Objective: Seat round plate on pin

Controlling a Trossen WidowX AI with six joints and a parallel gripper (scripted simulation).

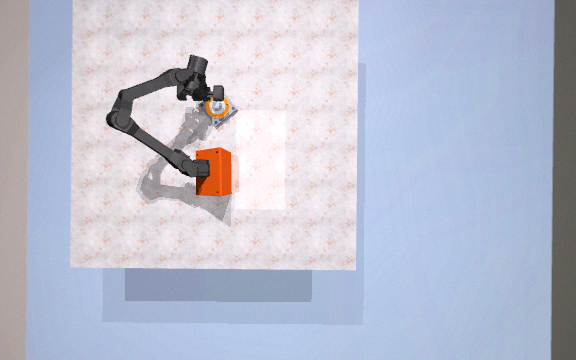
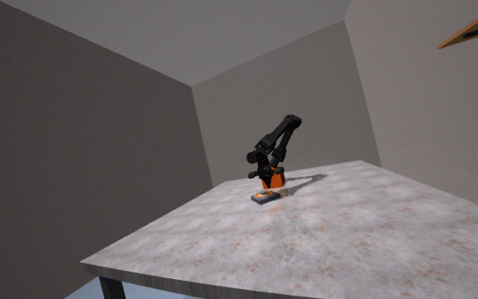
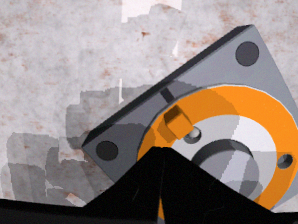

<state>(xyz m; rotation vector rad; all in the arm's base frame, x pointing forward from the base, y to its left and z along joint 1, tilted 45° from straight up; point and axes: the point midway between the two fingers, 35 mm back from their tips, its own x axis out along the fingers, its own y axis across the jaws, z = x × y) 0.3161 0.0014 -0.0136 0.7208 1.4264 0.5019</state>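
Observation:
The round plate, an orange ring with a pale inner band, sits around the grey post on the square grey base. In the wrist view its orange tab lines up with a dark mark on the base. The hole beside the tab shows a pale round top, which looks like the pin. The plate looks flat, but its height is hard to judge. My gripper is shut and empty. Its tips look slightly above the plate and hide part of the ring.
A second hole is on the plate's far side from the tab. Dark round fasteners sit in the base's corners. The orange box under the arm's shoulder stands on the table.

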